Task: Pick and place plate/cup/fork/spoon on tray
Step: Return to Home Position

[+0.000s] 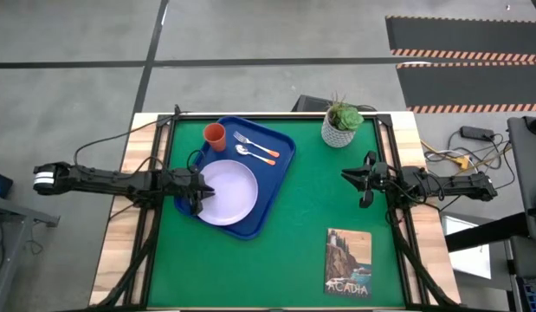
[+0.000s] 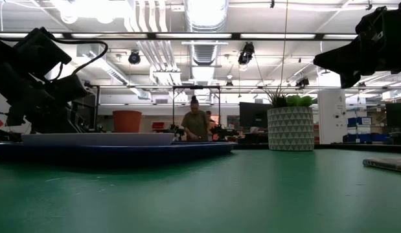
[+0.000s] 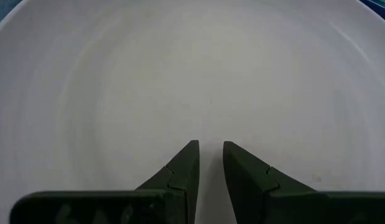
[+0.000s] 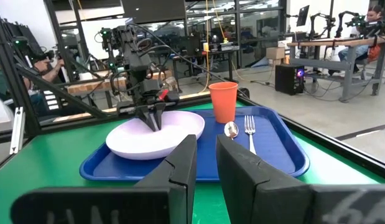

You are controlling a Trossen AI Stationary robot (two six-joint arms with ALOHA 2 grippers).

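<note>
Left tool (image 1: 202,194) hangs over the plate (image 1: 237,195) on the tray (image 1: 280,178), right tool (image 1: 347,175) over the desk (image 1: 285,256), both nearly clenched, empty. Plant (image 1: 341,121) and booklet (image 1: 348,263) stand clear. Low view hides fork (image 1: 255,145) and spoon (image 1: 248,152); high view shows them.

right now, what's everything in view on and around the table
mat: one, green, under everything
tray: one, blue, mat's left half
plate: one, pale lavender-white, on the tray
cup: one, orange, tray's back corner
fork: one, silver, orange handle, on tray
spoon: one, same, between fork and plate
potted plant: one, green, white pot, back right
picture card: one, lighthouse print, front right
people: several, in the room around
left gripper: dark, over the plate
right gripper: dark, over the mat's right side
</note>
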